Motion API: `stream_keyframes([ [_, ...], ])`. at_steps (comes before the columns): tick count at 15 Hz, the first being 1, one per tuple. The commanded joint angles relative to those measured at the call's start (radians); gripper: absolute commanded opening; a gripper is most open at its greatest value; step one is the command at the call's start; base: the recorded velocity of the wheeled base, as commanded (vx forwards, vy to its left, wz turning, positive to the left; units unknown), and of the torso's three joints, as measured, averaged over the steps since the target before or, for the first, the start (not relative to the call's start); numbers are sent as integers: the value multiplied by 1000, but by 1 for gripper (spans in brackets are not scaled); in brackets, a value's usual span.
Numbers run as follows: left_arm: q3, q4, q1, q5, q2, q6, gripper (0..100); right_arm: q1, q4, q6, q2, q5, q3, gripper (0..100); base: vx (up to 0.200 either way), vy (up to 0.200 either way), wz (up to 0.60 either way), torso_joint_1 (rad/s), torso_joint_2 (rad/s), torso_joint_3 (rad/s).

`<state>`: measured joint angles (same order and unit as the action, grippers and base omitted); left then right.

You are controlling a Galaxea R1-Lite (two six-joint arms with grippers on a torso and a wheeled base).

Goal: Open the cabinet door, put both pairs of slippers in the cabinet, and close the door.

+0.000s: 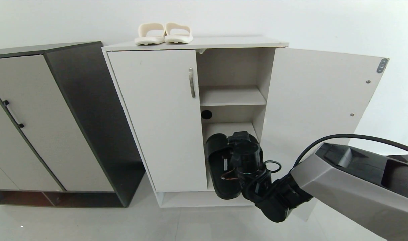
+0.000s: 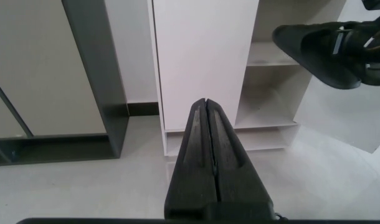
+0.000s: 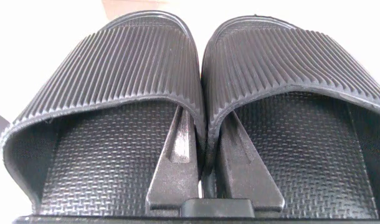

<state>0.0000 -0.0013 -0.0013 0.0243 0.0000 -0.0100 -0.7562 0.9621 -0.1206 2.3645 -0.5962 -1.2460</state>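
A pair of black slippers point(image 1: 220, 167) hangs in the air just in front of the white cabinet's point(image 1: 224, 43) open right half. My right gripper point(image 3: 202, 134) is shut on the black slippers point(image 3: 140, 81), one finger inside each, pinching their inner walls together. From the left wrist view the black slippers point(image 2: 321, 53) hang outside the shelves. A cream pair of slippers point(image 1: 164, 33) lies on the cabinet top. The right door point(image 1: 317, 97) is swung wide open. My left gripper point(image 2: 205, 101) is shut on nothing, well above the floor and facing the cabinet's closed left door point(image 2: 202, 56).
Inside the open half are an upper shelf point(image 1: 230, 97), a lower shelf point(image 1: 229, 127) and a bottom board point(image 1: 204, 197). The left door point(image 1: 160, 117) with its metal handle point(image 1: 191, 82) stays closed. A grey and black cabinet point(image 1: 39, 117) stands close on the left.
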Motion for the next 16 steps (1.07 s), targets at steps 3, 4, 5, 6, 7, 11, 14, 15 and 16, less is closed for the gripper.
stream_keyframes([
  [3,0,0,0,-1,2,-1,0,5,-40,-1,78,3,-82,0,0,0,0,0,0,0],
  [4,0,0,0,-1,2,-1,0,9,-42,1,87,3,-95,0,0,0,0,0,0,0],
  [5,0,0,1,-1,2,-1,0,20,-43,1,93,3,-105,0,0,0,0,0,0,0],
  [6,0,0,1,0,2,1,0,28,-54,1,102,3,-115,0,0,0,0,7,2,-144],
  [7,0,0,0,-1,2,-1,0,31,-57,1,107,3,-116,0,0,0,0,2,2,-178],
  [11,0,0,1,-1,3,-1,0,34,-52,-1,110,1,-125,0,0,0,0,1,2,-189],
  [14,0,0,0,-3,2,-1,0,26,76,24,95,-24,-101,0,0,0,0,-2,1,-191],
  [15,0,0,0,-3,2,-1,0,26,119,56,95,-28,-89,0,0,0,0,2,7,-154],
  [16,0,0,0,-3,2,-2,0,26,155,81,91,-45,-64,0,0,0,0,-2,2,-51],
])
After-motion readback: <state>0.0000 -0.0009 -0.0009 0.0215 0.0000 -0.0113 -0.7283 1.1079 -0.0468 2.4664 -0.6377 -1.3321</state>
